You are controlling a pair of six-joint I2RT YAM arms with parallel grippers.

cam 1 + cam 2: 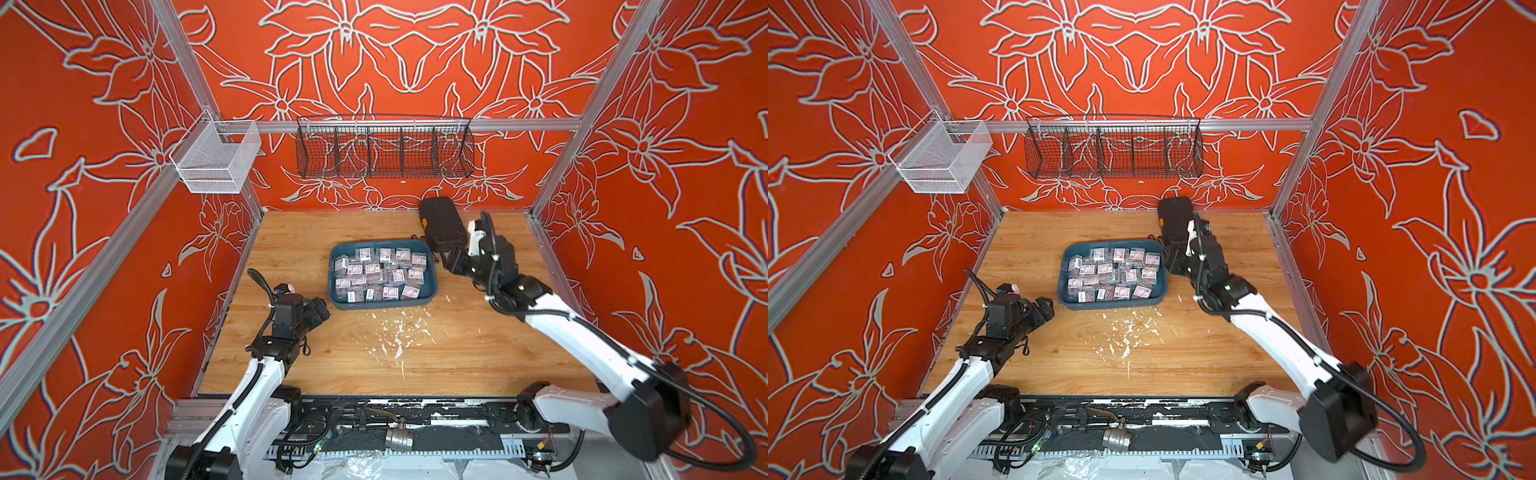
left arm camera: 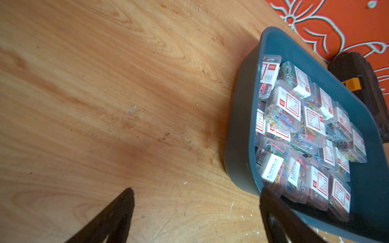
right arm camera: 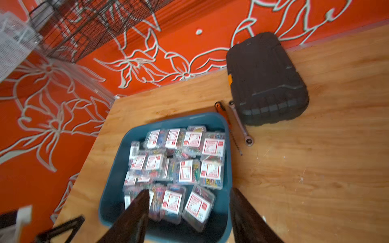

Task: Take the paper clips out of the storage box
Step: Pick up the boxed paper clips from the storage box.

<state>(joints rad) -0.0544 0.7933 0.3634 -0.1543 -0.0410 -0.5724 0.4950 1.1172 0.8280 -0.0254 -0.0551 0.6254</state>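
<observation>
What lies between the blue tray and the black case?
A metal wrench and an orange-handled tool lie there, seen in the right wrist view.

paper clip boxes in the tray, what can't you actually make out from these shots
- paper clips: label print is blurred in the right wrist view and too small in the top views.
- Lower boxes in the storage box: buried under the upper ones, so the count is unsure.
- wrench: too small to make out in the top views.
- black case: shut, contents hidden.

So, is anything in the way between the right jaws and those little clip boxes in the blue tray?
Nothing visible. The tray has no lid and the clip boxes lie bare. The right jaws stand open at its edge. The black case and wrench lie beyond the tray, out of the path.
</observation>
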